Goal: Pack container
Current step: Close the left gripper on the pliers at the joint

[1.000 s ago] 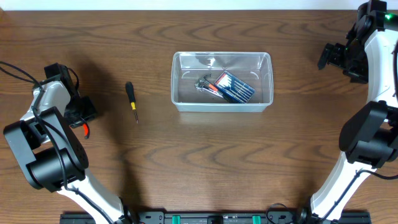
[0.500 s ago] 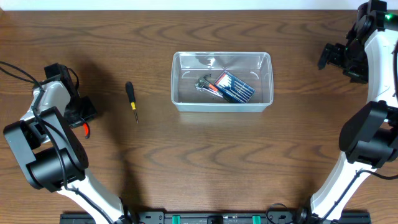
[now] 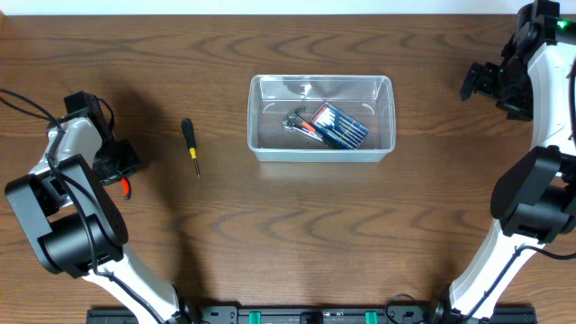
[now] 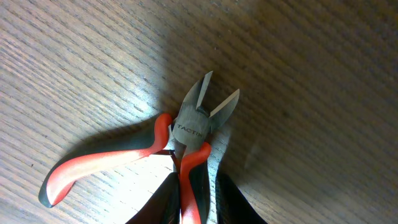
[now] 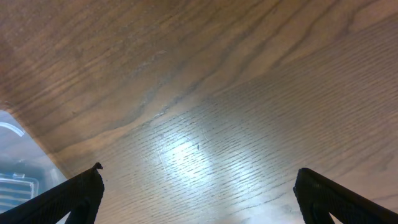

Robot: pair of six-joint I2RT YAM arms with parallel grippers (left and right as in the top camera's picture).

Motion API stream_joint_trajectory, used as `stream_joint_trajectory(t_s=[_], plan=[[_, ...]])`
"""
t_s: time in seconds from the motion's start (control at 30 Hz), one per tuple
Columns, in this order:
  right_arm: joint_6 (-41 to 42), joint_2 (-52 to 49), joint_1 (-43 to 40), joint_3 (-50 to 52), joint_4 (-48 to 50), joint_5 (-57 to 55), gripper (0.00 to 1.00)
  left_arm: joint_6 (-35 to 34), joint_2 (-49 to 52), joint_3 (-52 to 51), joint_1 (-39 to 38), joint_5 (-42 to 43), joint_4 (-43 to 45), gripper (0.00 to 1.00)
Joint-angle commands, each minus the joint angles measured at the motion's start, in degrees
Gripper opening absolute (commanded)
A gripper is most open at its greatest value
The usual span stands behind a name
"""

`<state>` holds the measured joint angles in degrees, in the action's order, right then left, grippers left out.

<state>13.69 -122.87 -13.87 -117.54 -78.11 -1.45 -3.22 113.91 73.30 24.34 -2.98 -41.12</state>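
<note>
The clear, translucent plastic rectangular container [image 3: 320, 155] sits mid-worktop, a little toward the far edge, its rounded rim open upward so tools can drop in. Grey-headed pliers [image 3: 293, 121] and a flat dark case of bits [image 3: 342, 128] already lie on its floor.

Near the left edge, the left gripper [image 4: 194, 179] is down over the orange-and-black-handled side cutters [image 4: 189, 124]. Its fingers [image 4: 158, 199] straddle one curved, rubbery handle, seemingly ready to lift; whether they are clenched I cannot tell. The cutters' steel blades stand slightly apart on the grained dark wooden worktop [image 3: 297, 243].

A slim black-and-yellow screwdriver [image 3: 190, 147] lies between cutters and container. The right gripper [image 5: 199, 174] hangs released, holding nothing, by the far right corner, presumably parked out of the way.
</note>
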Motion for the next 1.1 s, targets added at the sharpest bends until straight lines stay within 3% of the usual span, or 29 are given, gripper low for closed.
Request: stream_joint_trajectory(t_s=[0.0, 1.07], plan=[[1.05, -0.04, 0.07, 0.00, 0.13, 0.00, 0.99, -0.55, 1.81, -1.62, 0.50, -0.02, -0.11, 0.19], [1.05, -0.04, 0.02, 0.00, 0.13, 0.00, 0.99, -0.55, 1.81, -1.62, 0.50, 0.00, -0.11, 0.10]])
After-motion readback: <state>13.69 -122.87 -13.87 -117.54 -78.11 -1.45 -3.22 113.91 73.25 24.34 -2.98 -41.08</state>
